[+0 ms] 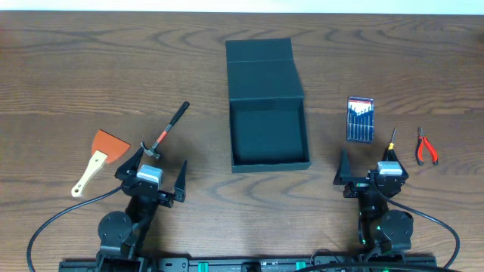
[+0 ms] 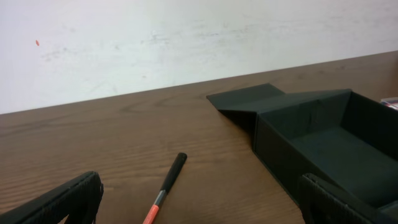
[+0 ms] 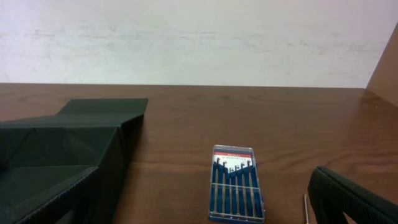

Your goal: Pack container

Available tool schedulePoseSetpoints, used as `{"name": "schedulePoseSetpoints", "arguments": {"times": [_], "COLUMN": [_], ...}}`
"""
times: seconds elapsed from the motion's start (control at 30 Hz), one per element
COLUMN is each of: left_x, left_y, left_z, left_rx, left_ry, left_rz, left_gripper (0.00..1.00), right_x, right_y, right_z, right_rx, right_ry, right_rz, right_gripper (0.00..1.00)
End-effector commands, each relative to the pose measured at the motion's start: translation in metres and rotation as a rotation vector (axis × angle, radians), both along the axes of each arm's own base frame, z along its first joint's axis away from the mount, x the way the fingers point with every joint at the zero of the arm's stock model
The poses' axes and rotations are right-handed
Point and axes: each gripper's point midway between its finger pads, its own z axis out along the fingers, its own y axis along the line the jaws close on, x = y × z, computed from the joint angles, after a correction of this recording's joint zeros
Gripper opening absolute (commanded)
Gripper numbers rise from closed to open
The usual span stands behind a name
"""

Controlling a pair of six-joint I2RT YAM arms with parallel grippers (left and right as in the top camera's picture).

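The container [image 1: 268, 160], a dark teal-grey box, lies open in the middle of the table with its flap lid [image 1: 260, 59] folded back away from me. Nothing lies on its dark floor. My left gripper [image 1: 160, 162] stands open near the front edge, left of the box, just in front of the hammer [image 1: 168, 130]. In the left wrist view the hammer handle [image 2: 169, 183] lies between the wide-open fingers [image 2: 65, 200], with the box wall [image 2: 277, 152] to the right. My right gripper [image 1: 370, 163] stands open, right of the box. It faces the screwdriver set [image 3: 235, 184].
An orange scraper [image 1: 103, 154] with a wooden handle lies at the left. A blue screwdriver set [image 1: 360, 119], a single screwdriver [image 1: 392, 138] and red pliers [image 1: 426, 146] lie to the right of the box. A pale wall runs behind the table's far edge.
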Motion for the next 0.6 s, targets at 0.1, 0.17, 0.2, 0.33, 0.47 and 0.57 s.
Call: {"name": "schedulePoseSetpoints", "arguments": {"times": [0.1, 0.17, 0.2, 0.33, 0.47, 0.57], "left_x": [0.000, -0.001, -0.002, -0.007, -0.006, 0.001], "left_y": [0.002, 0.008, 0.012, 0.027, 0.031, 0.030], "left_z": [-0.015, -0.017, -0.017, -0.005, 0.016, 0.029], "left_rx": [-0.129, -0.199, -0.224, -0.217, -0.197, -0.183], "left_ry": [0.095, 0.149, 0.174, 0.258, 0.322, 0.377], "left_rz": [0.026, 0.073, 0.105, 0.201, 0.233, 0.240], "left_gripper": [0.99, 0.99, 0.98, 0.98, 0.98, 0.98], "right_x": [0.000, 0.000, 0.000, 0.001, 0.012, 0.034], "right_y": [0.004, 0.009, 0.010, 0.008, 0.003, 0.000], "right_z": [-0.002, -0.002, 0.000, 0.024, 0.054, 0.071], "right_rx": [0.218, 0.263, 0.261, 0.111, 0.009, -0.032], "right_ry": [0.003, 0.010, 0.012, 0.004, 0.072, 0.210], "right_rz": [0.010, 0.041, 0.045, 0.043, 0.018, 0.009], "right_gripper": [0.99, 0.99, 0.99, 0.99, 0.99, 0.99]}}
